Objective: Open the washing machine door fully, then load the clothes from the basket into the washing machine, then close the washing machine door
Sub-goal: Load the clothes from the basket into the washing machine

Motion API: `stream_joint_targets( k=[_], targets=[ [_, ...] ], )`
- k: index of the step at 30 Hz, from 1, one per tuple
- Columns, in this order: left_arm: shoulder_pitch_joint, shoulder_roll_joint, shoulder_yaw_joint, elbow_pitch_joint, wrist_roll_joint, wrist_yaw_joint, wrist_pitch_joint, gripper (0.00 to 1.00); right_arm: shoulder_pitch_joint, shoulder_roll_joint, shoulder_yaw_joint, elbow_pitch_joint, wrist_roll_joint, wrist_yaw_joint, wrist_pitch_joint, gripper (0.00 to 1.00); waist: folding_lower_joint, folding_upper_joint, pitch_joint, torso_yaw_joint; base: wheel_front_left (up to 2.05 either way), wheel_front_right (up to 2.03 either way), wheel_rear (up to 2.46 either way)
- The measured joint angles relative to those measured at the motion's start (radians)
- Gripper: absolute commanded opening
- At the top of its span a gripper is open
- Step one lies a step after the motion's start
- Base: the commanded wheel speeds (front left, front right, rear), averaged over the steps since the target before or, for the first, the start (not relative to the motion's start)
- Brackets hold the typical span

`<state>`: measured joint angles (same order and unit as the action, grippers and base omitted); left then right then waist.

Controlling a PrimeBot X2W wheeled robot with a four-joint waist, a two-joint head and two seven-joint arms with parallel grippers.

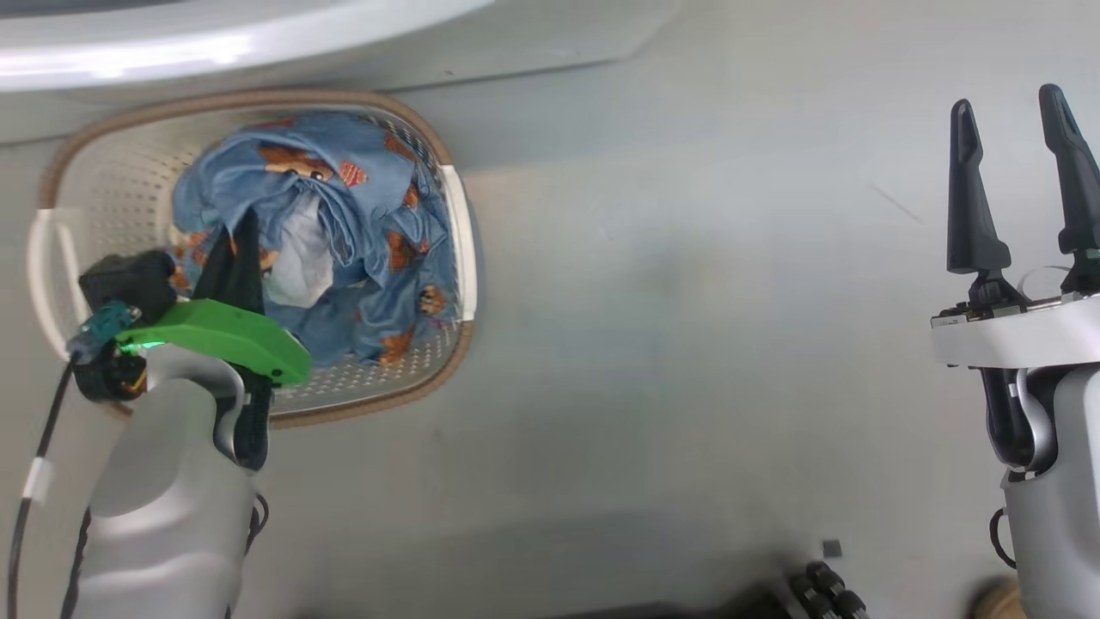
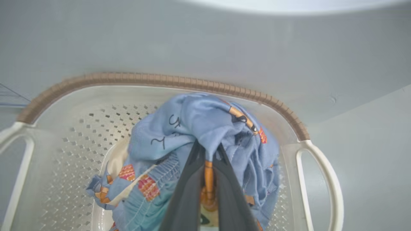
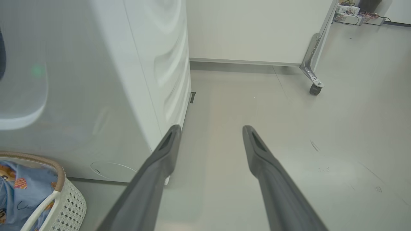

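The left pincer reaches down into the basket, and its 2 dark fingers are pressed almost together on a fold of the clothes. In the left wrist view a strip of orange-printed fabric sits pinched in the narrow gap between them, and blue cloth bunches over and around the tips. The rest of the clothes spread to both sides of this pincer and below it, light blue with orange-brown figures and a cream-white patch, all inside the basket. The brown rim of the basket curves just beyond the fingertips, and 1 white handle lies off to each side.

The washing machine stands just past the basket, beyond the left pincer.

The right pincer hangs well apart from the basket over bare floor, fingers spread wide with nothing between them. In the right wrist view the white side of the washing machine rises to 1 side of that pincer, the basket with the clothes sits low beside it, and a caster wheel under a white panel stands far ahead.
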<state>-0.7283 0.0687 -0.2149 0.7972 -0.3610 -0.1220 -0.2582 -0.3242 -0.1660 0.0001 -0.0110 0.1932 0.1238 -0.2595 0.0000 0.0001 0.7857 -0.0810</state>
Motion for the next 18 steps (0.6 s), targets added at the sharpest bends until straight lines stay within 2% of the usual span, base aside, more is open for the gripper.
stream_joint_targets(
  k=[7, 18],
  targets=[
    [0.064, 0.0, 0.075, -0.215, 0.016, 0.0, 0.002, 0.0, 0.017, 0.002, -0.006, 0.03, 0.0, 0.0, 0.0, 1.0, 0.0, -0.0001, -0.097, 0.045, 0.0, 0.0, 0.0],
    [0.271, -0.007, 0.114, -0.384, 0.063, 0.001, 0.002, 0.0, 0.09, 0.021, -0.007, 0.069, 0.003, 0.0, 0.0, 1.0, 0.0, 0.0, -0.259, 0.086, 0.0, 0.0, 0.0]
  ],
)
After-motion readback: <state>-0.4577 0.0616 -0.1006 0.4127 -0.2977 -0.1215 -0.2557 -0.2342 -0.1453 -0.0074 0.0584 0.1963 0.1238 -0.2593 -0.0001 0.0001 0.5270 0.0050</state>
